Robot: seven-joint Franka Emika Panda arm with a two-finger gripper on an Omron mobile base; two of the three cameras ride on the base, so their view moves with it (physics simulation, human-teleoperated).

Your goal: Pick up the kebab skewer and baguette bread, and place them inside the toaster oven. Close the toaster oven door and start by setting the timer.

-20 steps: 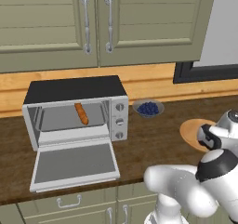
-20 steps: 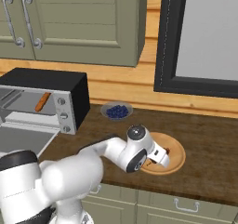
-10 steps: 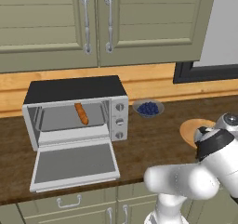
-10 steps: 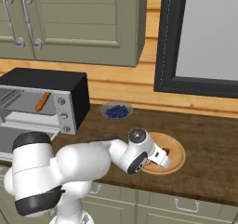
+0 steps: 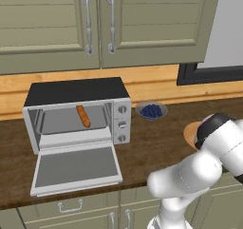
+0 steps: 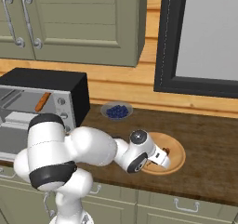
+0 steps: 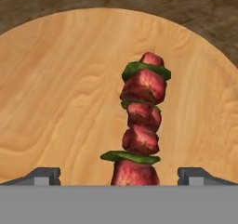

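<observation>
gripper (image 7: 119, 175): wide open, low middle | red meat-chunk kebab skewer (image 7: 140, 125): between its tips, on round wooden board (image 7: 60, 88)

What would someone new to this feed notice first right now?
The open gripper hangs low over the skewer, which lies on a round wooden board at the right end of the counter, fingertips on either side of it. To the left, the toaster oven stands with its door dropped flat and the baguette already inside. A bowl of blueberries sits between the oven and the board.
</observation>
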